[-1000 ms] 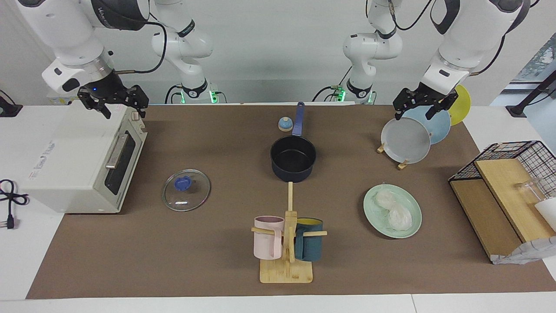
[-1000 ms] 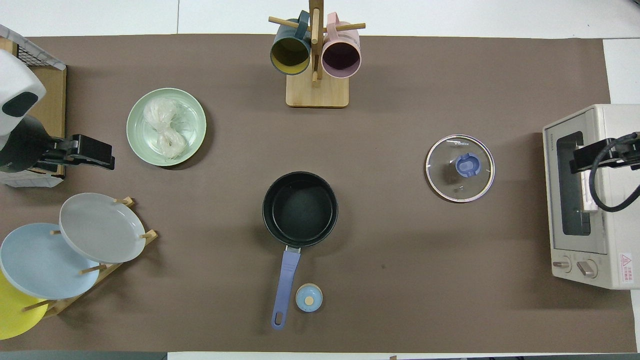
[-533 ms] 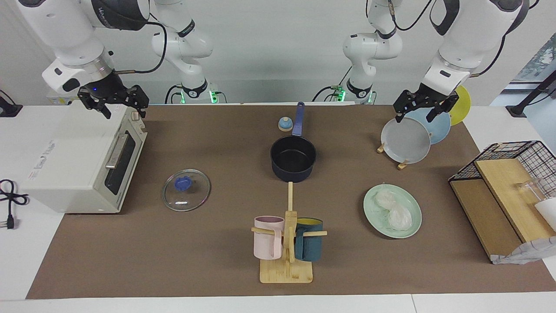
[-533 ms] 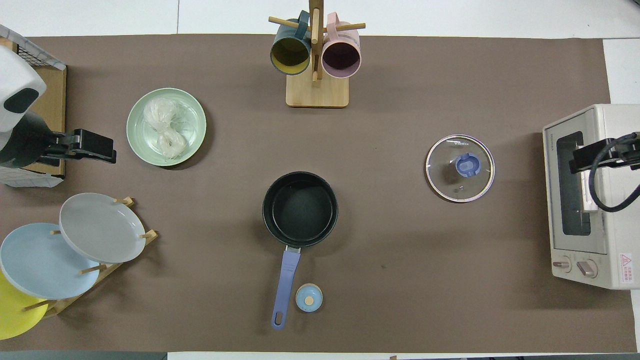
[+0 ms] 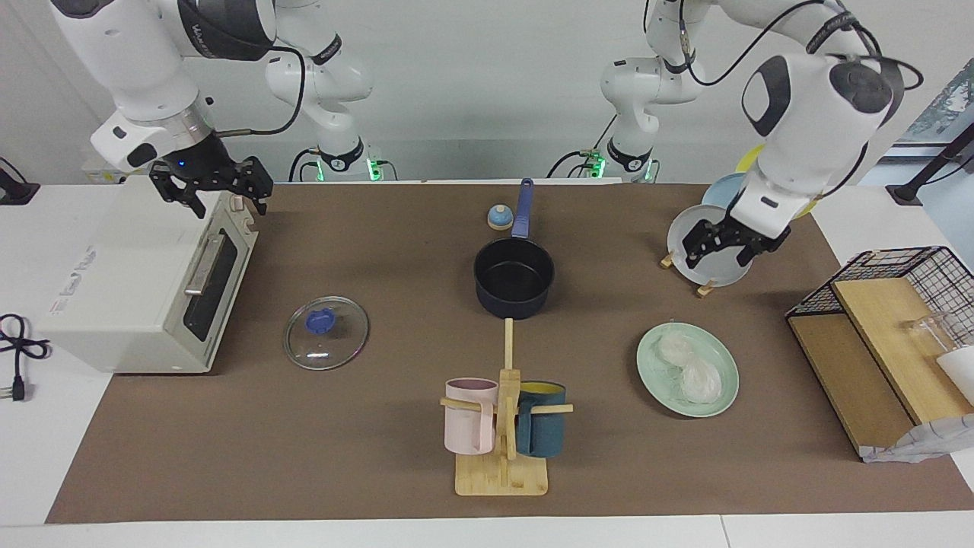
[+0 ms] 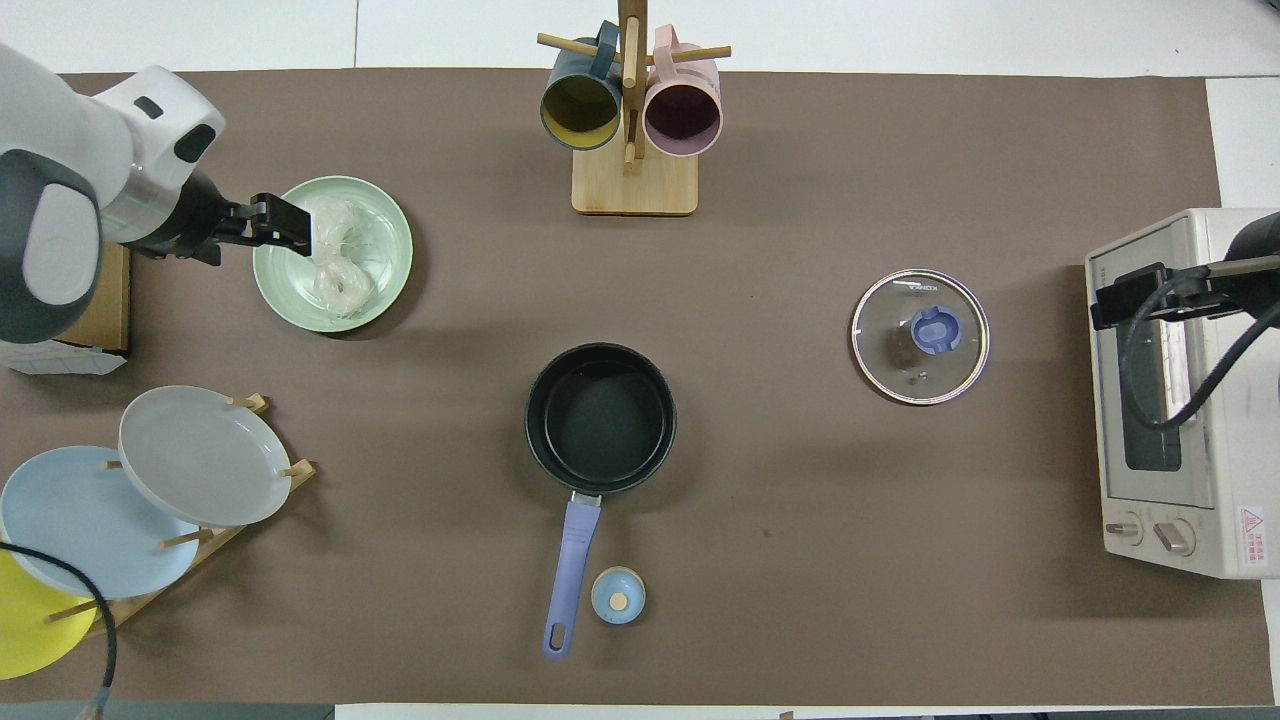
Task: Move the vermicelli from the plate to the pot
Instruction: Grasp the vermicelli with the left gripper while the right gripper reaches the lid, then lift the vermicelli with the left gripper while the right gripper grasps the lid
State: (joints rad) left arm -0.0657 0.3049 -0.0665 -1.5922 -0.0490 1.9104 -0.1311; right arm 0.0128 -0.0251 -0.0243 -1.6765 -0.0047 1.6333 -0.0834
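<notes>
Two whitish nests of vermicelli [image 5: 689,365] [image 6: 335,262] lie on the mint-green plate [image 5: 724,394] [image 6: 388,285] toward the left arm's end of the table. The dark navy pot [image 5: 514,275] [image 6: 600,418] stands empty mid-table, its blue handle [image 6: 570,570] pointing toward the robots. My left gripper [image 5: 719,251] [image 6: 292,222] hangs open in the air over the plate's edge, touching nothing. My right gripper [image 5: 217,189] [image 6: 1120,300] is open above the toaster oven [image 5: 137,281].
A rack with grey [image 6: 200,455], light-blue and yellow plates stands nearer to the robots than the mint plate. A glass lid [image 5: 326,332], a mug tree [image 5: 504,426], a small blue knob [image 5: 499,218] and a wire basket with boards [image 5: 890,335] are also on the table.
The left arm has swung down and forward, bringing its gripper from beside the wire basket to over the mint plate's edge. The right gripper has shifted slightly toward the table's middle.
</notes>
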